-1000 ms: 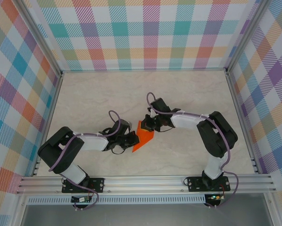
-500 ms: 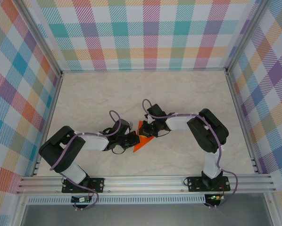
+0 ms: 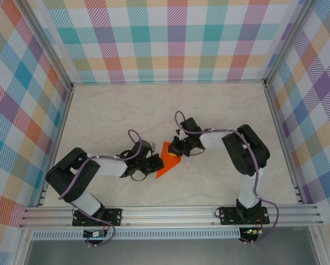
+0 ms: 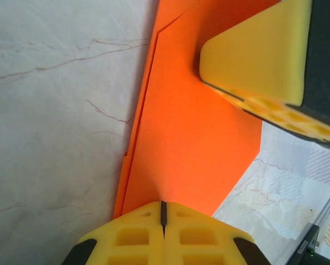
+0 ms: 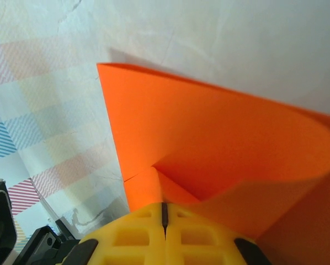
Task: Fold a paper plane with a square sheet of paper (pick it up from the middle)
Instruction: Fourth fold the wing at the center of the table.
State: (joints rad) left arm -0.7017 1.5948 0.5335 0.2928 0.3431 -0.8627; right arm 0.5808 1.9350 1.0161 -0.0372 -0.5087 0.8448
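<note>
The paper plane, one orange piece, lies nearer the table's near edge; two grippers, left gripper and right gripper, each clench it, jaws closed

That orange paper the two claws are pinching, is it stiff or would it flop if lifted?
Probably floppy: the orange paper bows in a broad curve where the right gripper pinches it. Near the left gripper its folded layers lie flat, so it is likely stiffer there. Being thin, it should be light and crease easily.
</note>
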